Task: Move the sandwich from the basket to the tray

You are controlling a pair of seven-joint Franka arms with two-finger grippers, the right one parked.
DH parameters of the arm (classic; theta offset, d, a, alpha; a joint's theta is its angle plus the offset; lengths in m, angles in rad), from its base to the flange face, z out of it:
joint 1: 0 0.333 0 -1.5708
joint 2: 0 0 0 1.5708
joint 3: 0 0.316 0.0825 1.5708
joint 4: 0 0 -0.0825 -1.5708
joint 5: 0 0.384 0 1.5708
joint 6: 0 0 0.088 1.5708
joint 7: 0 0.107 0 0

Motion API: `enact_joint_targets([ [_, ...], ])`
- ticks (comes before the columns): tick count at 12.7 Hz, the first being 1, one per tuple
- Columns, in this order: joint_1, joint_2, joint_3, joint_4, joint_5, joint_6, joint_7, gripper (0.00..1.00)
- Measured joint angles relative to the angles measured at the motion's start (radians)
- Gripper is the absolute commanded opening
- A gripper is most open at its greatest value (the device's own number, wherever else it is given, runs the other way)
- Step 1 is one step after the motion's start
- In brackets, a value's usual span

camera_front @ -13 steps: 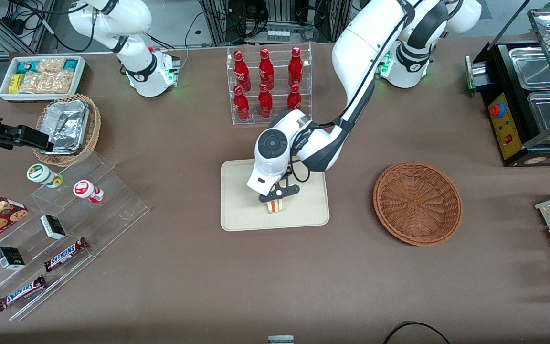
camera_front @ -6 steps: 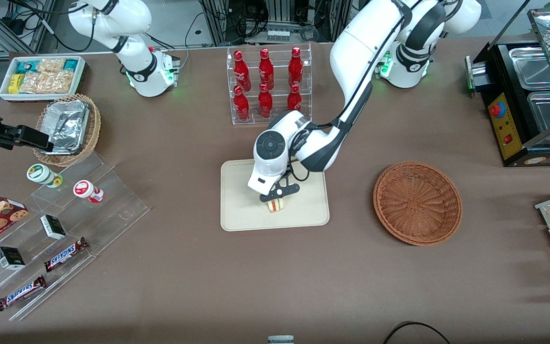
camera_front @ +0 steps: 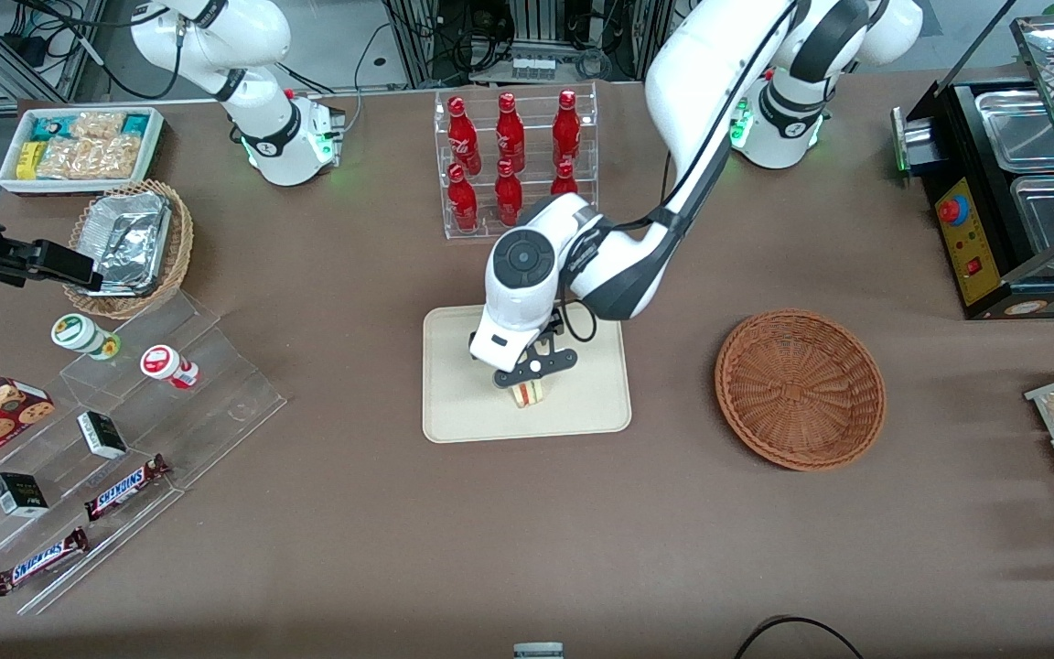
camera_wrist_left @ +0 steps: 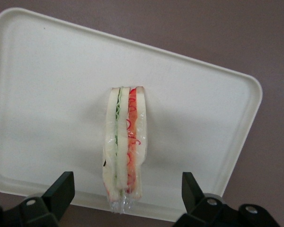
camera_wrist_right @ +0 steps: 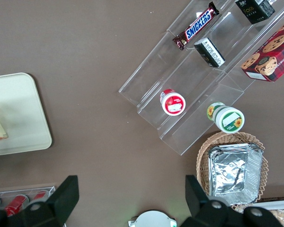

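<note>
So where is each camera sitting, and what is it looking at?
Front view: high up, facing the table and both arms; it shows the left arm with its gripper open just above the sandwich on the tray, and the empty basket.
Left wrist view: on the working arm's wrist, looking down past its own fingertips at the sandwich on the tray.
Right wrist view: on the parked arm's wrist, looking down at the clear display steps.
All three views show the tray.

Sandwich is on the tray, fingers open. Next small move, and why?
Probably lift the gripper straight up. The sandwich stands on the tray, both fingers spread clear of it, and the basket is empty, so only the retreat seems left.
</note>
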Motion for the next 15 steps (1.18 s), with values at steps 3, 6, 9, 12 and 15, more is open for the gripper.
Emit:
enact_joint_targets([
  [3, 0.0, -0.076, 0.026, 0.002, 0.006, -0.083, 0.063, 1.0],
  [6, 0.018, -0.14, 0.109, 0.001, 0.005, -0.199, 0.187, 1.0],
  [9, 0.128, -0.226, 0.128, -0.039, 0.005, -0.28, 0.342, 1.0],
  [12, 0.26, -0.327, 0.133, -0.159, 0.004, -0.297, 0.555, 1.0],
  [15, 0.383, -0.413, 0.135, -0.239, 0.004, -0.353, 0.782, 1.0],
])
